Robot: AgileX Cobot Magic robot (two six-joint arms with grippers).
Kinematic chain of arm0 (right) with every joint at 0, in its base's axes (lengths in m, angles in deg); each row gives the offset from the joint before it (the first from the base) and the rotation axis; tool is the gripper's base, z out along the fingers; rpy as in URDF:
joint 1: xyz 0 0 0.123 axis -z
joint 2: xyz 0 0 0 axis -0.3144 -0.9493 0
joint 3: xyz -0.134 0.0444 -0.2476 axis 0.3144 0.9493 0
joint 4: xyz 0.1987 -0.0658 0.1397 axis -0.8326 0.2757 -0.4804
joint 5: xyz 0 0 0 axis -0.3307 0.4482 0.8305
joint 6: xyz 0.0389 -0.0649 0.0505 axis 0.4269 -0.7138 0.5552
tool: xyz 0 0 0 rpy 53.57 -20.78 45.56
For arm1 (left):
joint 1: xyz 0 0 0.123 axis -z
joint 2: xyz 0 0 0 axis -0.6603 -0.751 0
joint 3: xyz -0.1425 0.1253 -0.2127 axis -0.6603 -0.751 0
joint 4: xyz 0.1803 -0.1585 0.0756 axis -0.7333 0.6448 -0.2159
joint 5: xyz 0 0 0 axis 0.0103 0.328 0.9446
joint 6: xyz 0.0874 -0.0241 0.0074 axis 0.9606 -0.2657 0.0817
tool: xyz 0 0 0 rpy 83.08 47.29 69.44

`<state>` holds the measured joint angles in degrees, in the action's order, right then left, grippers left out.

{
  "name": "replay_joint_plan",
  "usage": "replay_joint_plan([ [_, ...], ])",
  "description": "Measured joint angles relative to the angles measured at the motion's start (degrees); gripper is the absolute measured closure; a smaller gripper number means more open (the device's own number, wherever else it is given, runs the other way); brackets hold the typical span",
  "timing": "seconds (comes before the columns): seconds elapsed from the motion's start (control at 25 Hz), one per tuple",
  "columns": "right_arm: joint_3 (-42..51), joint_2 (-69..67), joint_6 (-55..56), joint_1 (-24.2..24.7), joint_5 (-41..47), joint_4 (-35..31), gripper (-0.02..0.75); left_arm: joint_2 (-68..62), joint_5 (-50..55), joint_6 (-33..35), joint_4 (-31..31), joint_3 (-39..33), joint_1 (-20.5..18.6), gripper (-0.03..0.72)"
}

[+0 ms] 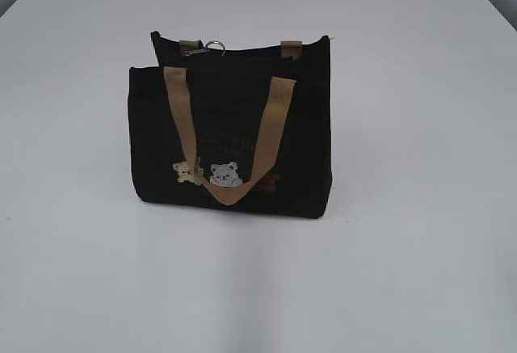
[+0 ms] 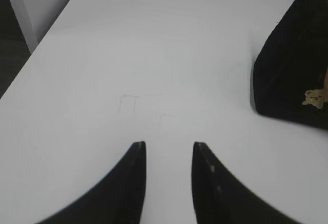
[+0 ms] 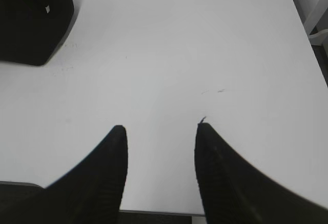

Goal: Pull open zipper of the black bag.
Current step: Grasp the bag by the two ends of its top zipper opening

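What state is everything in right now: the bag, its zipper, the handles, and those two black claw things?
black bag: upright on the white table, untouched.
zipper: whether shut, cannot tell; silver ring pull sits at the top edge, nothing holding it.
front handle: hanging down over the bag's front.
left tool: open, empty, over bare table beside the bag.
right tool: open, empty, over bare table, away from the bag.

Setting: looks like a lab or test station, cannot tell more | Evidence: plain white bench [image 1: 89, 288] with a bare matte top, faint pencil-like outlines and small scuffs on it | Surround: pale wall panel [image 2: 43, 1] beside the bench edge, dark floor below | Props: one black bag [image 1: 230, 131] staged alone mid-bench
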<state>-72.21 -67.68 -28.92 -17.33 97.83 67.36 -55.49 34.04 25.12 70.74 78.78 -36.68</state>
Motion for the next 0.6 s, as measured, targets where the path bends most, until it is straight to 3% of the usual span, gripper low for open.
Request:
replay_joint_plan([
  [0.6, 0.0, 0.0, 0.0, 0.0, 0.0, 0.0, 0.392, 0.0, 0.0, 0.0, 0.0, 0.0, 0.0, 0.459],
])
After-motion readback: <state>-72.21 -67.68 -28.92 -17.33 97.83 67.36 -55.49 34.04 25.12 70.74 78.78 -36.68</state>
